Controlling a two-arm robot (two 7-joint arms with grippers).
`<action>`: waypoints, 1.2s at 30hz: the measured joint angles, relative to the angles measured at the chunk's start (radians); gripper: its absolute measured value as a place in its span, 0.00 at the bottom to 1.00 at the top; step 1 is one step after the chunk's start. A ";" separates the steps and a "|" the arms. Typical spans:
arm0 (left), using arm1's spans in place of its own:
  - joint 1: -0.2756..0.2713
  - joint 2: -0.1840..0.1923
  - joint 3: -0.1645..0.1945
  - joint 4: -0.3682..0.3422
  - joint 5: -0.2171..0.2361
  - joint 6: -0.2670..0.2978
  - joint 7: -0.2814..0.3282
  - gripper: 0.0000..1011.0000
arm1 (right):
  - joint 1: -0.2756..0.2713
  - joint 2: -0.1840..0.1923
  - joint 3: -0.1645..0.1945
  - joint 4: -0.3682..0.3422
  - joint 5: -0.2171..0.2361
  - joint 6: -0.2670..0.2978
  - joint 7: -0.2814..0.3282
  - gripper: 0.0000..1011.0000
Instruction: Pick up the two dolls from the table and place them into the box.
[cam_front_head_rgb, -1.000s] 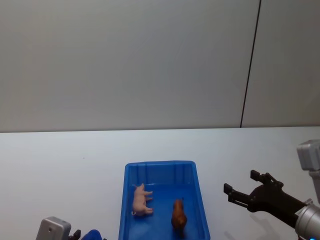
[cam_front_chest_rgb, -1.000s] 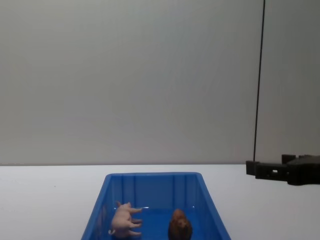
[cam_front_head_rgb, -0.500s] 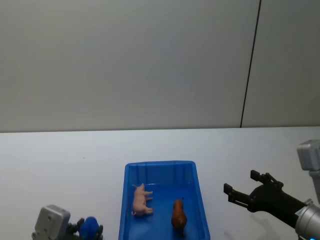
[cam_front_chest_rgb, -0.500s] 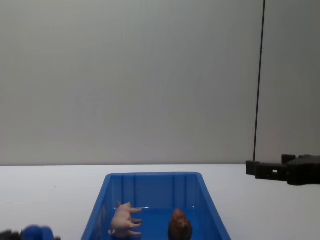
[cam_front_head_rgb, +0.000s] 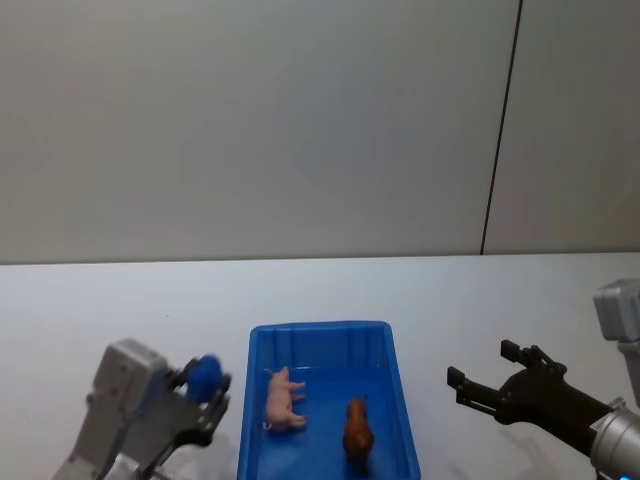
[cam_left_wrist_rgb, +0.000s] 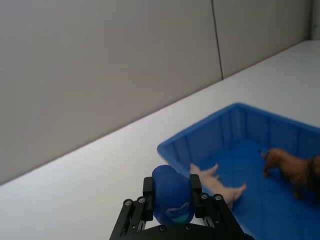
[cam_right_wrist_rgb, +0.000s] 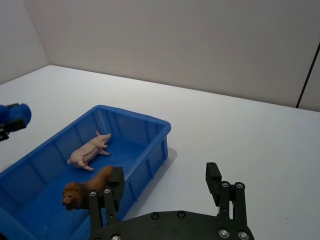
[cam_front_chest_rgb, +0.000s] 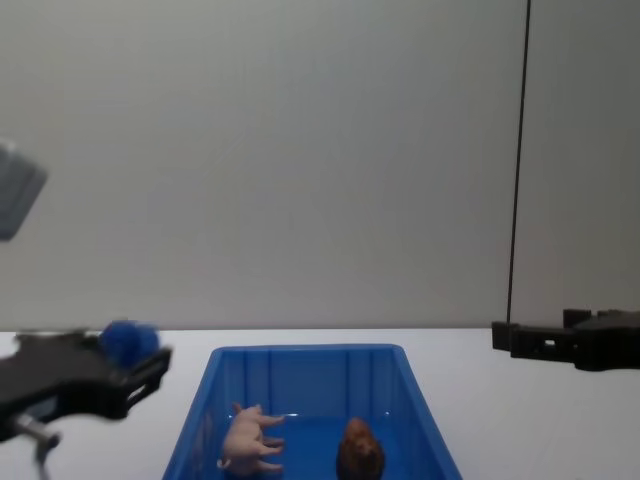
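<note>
The table (cam_front_head_rgb: 120, 300) is a plain flat white surface, and behind it stands a grey wall with one thin dark vertical seam. The box (cam_front_head_rgb: 395, 375) is bright blue plastic with ribbed, sloped walls and a thick rim. Inside it, the pale pink pig (cam_front_head_rgb: 285, 400) lies on its side, and the shaggy reddish-brown toy (cam_front_head_rgb: 357, 432) rests beside it, apart from it. The left gripper (cam_front_head_rgb: 205, 385) is now raised just left of the box, higher than half a second ago, and its fingers clasp a small round blue object (cam_left_wrist_rgb: 171, 194). The right gripper (cam_front_head_rgb: 487, 378) has not moved; it hovers right of the box with fingers spread wide and nothing in them.
</note>
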 joint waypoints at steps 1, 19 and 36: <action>-0.007 -0.005 0.001 0.000 0.004 0.000 -0.005 0.42 | 0.000 0.000 0.000 0.000 0.000 0.000 0.000 0.99; -0.194 -0.174 0.063 0.089 0.136 -0.002 -0.168 0.67 | 0.000 0.000 0.000 0.000 0.000 0.000 0.000 0.99; -0.248 -0.216 0.073 0.105 0.164 -0.021 -0.229 0.99 | 0.000 0.000 0.000 0.000 0.000 0.000 0.000 0.99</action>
